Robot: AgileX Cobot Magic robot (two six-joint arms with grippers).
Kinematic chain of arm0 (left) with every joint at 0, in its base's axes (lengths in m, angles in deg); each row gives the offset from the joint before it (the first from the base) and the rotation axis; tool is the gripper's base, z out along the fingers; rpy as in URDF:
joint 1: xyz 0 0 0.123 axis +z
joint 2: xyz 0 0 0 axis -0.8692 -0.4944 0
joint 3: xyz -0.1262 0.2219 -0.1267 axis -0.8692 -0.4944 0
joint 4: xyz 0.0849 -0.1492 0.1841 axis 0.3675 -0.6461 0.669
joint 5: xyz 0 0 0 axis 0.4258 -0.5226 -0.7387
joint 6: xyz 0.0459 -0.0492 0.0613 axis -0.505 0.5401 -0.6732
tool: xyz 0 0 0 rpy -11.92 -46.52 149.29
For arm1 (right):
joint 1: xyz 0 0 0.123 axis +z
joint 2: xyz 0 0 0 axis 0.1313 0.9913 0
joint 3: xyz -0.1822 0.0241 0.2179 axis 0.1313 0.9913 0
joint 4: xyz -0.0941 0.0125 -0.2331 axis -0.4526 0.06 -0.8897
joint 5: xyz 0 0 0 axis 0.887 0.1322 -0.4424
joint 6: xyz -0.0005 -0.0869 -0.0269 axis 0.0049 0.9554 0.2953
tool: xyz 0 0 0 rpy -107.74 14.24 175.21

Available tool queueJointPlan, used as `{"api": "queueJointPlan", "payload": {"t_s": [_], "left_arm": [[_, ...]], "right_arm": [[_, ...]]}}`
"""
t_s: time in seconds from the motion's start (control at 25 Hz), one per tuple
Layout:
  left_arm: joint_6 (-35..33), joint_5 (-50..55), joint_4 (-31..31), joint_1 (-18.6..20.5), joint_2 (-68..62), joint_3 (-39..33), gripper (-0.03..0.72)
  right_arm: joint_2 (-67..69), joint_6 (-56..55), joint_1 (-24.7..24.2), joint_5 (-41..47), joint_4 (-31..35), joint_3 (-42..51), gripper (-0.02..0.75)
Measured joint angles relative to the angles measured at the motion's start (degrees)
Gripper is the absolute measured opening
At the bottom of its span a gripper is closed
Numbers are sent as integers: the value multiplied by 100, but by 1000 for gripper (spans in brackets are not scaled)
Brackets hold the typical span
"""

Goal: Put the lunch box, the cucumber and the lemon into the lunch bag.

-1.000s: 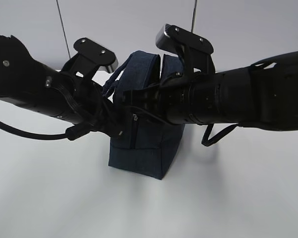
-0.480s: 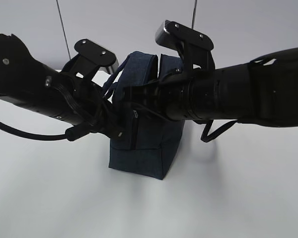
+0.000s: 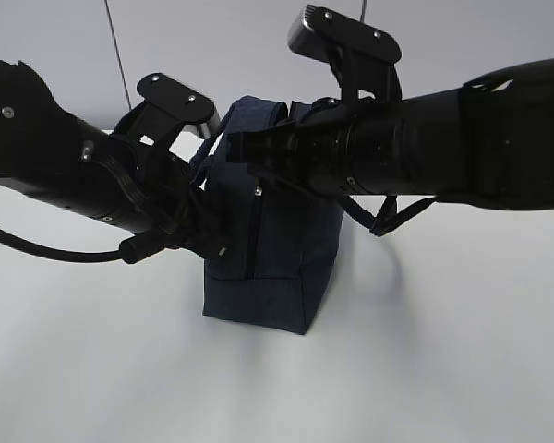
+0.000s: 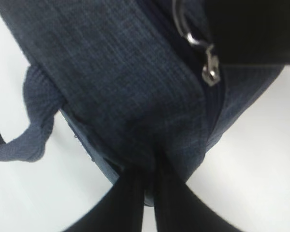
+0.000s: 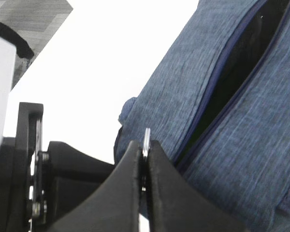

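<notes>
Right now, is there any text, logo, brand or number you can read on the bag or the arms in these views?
None readable in any view.
The lunch bag: plain navy fabric, no logo or label on the faces shown.
Zipper pull: bare metal, blurred, no marking legible.
Left gripper and right gripper: black, no lettering visible.

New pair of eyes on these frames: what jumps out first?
Two black arms crowd the middle, meeting at the navy lunch bag standing upright on the white table. The left gripper pinches the bag's fabric; the right gripper is shut on the silver ring pull, beside a partly open zipper.
</notes>
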Motion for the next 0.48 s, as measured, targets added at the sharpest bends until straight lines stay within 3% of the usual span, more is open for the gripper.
{"api": "queueJointPlan", "payload": {"t_s": [0.48], "left_arm": [[0,168,0,0,66,0,-4]], "right_arm": [[0,186,-96,-188,30,-73,0]]}}
